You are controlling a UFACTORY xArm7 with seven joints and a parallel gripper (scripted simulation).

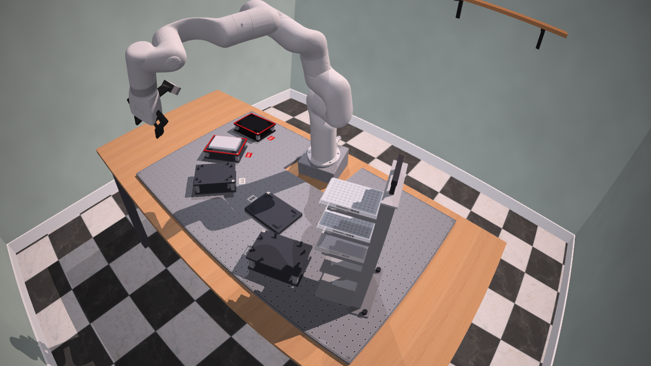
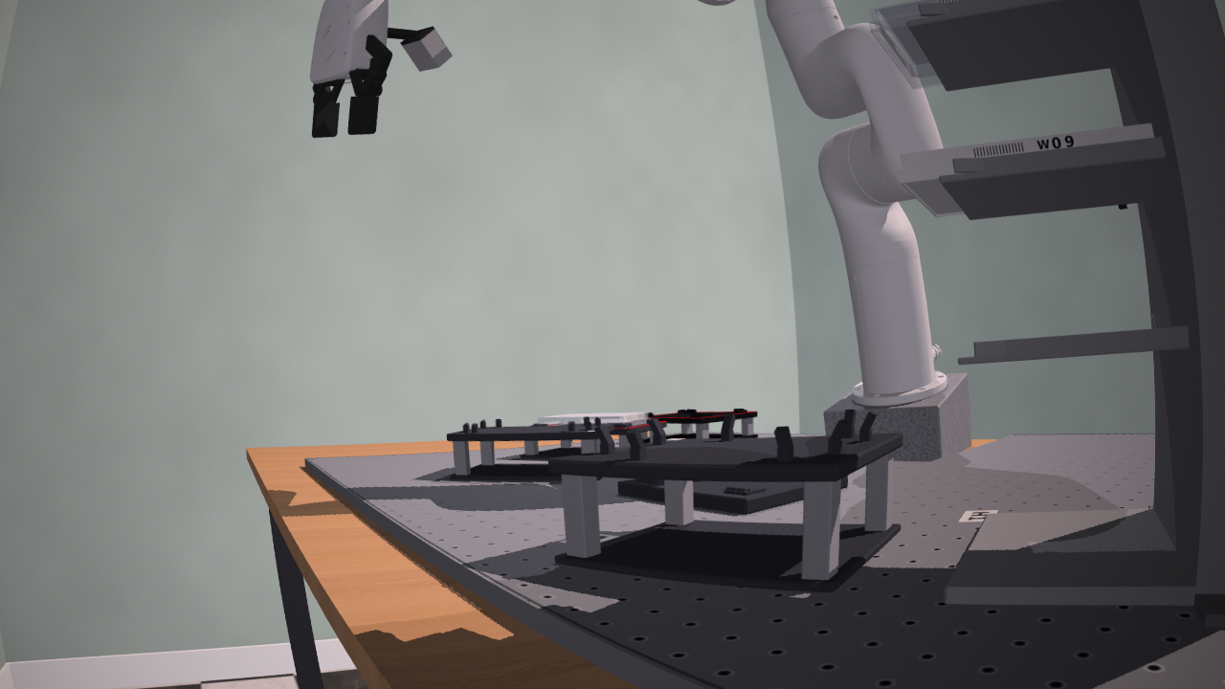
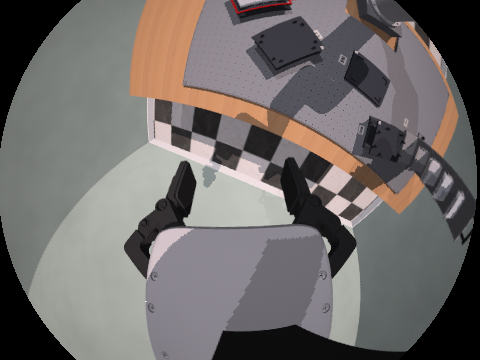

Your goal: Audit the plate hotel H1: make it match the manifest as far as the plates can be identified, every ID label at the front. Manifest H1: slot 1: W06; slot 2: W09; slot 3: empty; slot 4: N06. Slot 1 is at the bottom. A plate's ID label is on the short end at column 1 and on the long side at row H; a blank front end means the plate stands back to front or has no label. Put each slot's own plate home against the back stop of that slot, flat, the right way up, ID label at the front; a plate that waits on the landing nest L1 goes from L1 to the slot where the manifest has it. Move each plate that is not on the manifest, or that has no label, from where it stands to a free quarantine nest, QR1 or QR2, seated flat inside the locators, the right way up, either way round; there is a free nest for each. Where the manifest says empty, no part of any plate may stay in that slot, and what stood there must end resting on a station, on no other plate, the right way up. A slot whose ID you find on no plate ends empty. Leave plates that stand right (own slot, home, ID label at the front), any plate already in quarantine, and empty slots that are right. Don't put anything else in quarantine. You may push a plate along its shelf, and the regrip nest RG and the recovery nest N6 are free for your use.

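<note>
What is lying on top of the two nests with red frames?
The nearer red nest carries one white plate, lying flat. The farther red nest shows only its dark surface, no plate. The nearer nest's surface beneath the plate is covered, and no label is readable.

The open black two-finger gripper (image 1: pixel 148 125) hangs high above the wooden table's (image 1: pixel 136 131) far corner, with open air on all sides. Below stand two red-rimmed nests (image 1: pixel 255 126), one holding a white plate (image 1: pixel 225 143). The grey plate hotel (image 1: pixel 386 213) and white arm column (image 1: pixel 324 136) block the opposite side.
</note>
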